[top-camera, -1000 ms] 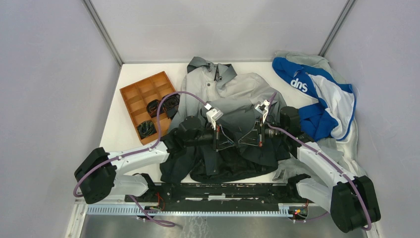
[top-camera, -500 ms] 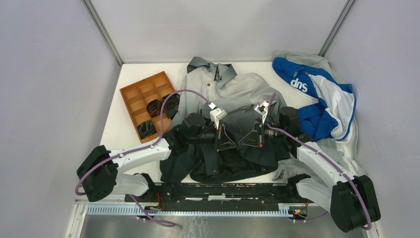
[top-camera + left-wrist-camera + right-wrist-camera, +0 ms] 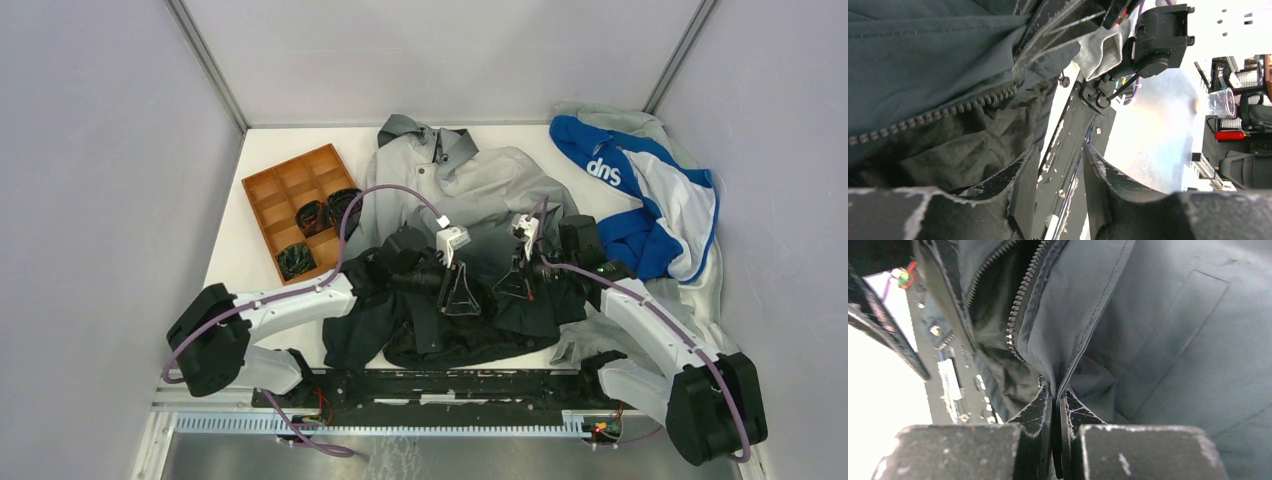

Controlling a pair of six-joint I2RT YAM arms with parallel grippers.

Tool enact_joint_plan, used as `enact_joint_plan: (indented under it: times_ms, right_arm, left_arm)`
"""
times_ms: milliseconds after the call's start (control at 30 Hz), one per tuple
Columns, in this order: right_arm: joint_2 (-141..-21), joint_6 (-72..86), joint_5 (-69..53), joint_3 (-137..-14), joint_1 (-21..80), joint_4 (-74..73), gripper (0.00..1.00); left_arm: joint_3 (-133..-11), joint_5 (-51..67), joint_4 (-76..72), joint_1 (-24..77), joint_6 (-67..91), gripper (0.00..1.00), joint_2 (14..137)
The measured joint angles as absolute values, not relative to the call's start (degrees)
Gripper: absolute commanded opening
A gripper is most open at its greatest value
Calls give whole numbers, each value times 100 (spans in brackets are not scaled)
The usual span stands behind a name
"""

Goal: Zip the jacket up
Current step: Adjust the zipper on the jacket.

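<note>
The jacket (image 3: 470, 190) lies spread in the middle of the table, light grey at the collar and dark at the hem. My left gripper (image 3: 462, 298) hangs over its dark lower front, pointing at the near edge. In the left wrist view it (image 3: 1060, 167) is open and empty, with the zipper teeth (image 3: 923, 122) off to the left. My right gripper (image 3: 512, 285) is just to its right. In the right wrist view it (image 3: 1055, 396) is shut on a fold of the jacket's front edge, beside the open zipper (image 3: 1023, 305).
An orange compartment tray (image 3: 275, 190) with dark items stands at the left. A blue-and-white garment (image 3: 640, 185) lies at the back right on a light grey sweatshirt (image 3: 705, 290). The black base rail (image 3: 440, 385) runs along the near edge.
My left gripper has moved slightly toward the near edge. The right gripper has shifted slightly left and lower, still holding the fabric.
</note>
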State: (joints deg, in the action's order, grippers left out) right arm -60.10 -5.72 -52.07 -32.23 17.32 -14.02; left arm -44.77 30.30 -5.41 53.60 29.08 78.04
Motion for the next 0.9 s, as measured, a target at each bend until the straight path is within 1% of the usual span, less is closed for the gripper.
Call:
enact_joint_plan:
  times_ms: [67, 133, 367, 533, 667, 733, 800, 900]
  right_arm:
    - [-6073, -972, -5002, -3330, 1730, -1684, 0]
    - [-6149, -1302, -4849, -3393, 1728, -1905, 0]
    - [-6731, -2121, -4565, -3417, 1730, -2517, 1]
    - [-7126, -2235, -4460, -3417, 1730, -2611, 3]
    - [-7279, -2206, -4296, -3450, 1728, -2598, 8]
    - [-7319, -2171, -4211, -3472, 1728, -2576, 12]
    - [-7325, -2137, -4165, -3474, 1728, -2563, 20]
    - [-7323, -2119, -4154, -3479, 1723, -2556, 27]
  left_arm:
    - [-4477, 2971, -425, 5360, 2908, 53, 7754]
    - [-4473, 2799, -279, 5358, 2908, 55, 7616]
    - [-4392, 1955, -134, 5306, 2936, 55, 6746]
    - [-4178, 1474, -137, 5299, 3144, 56, 6211]
    - [-3959, 1210, -139, 5299, 3330, 56, 5841]
    - [-3852, 1149, -139, 5299, 3417, 56, 5710]
    - [-3767, 1074, -137, 5299, 3505, 56, 5625]
    - [-3664, 1007, -132, 5299, 3581, 56, 5520]
